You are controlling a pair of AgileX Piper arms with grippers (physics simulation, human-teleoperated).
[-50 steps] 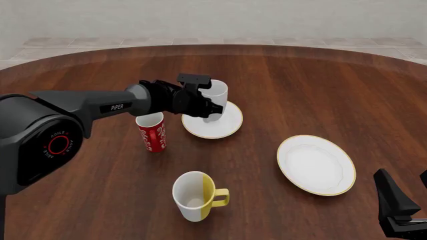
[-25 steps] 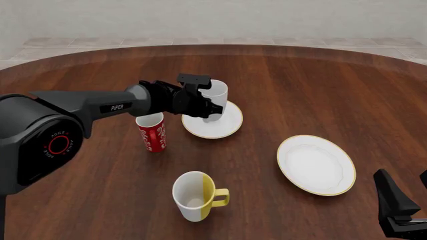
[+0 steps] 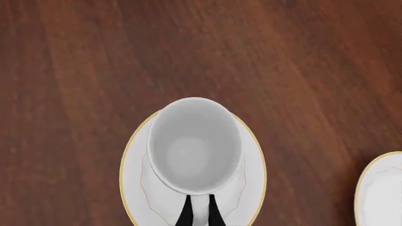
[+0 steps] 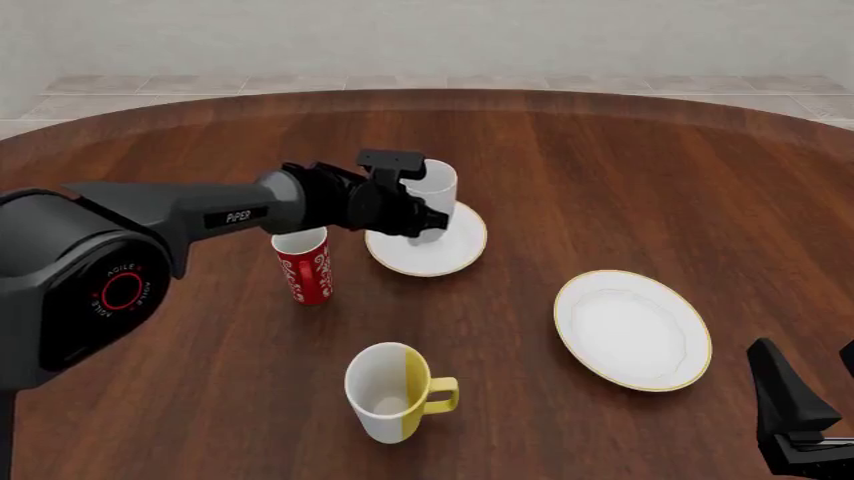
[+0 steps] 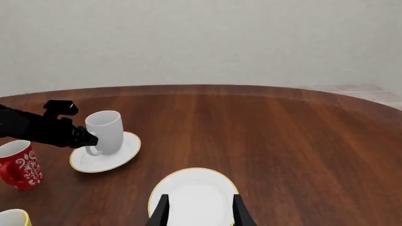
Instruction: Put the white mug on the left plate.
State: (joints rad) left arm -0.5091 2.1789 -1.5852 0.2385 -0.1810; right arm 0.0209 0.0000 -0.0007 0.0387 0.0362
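Fingers of my left gripper [image 4: 422, 219] pinch the handle of the white mug [image 4: 430, 201]; from the left wrist view the two black tips sit close together on it. That mug stands upright on the left plate [image 4: 451, 255], seemingly resting there, though contact underneath is hard to confirm. My right gripper [image 5: 197, 212] idles low over the table [image 4: 641, 190] above the wider plate [image 4: 631, 329], fingers spread, holding nothing. I judge the placing step nearly done. Next I should part the left fingers and lift away without nudging the red cup [image 4: 304, 263].
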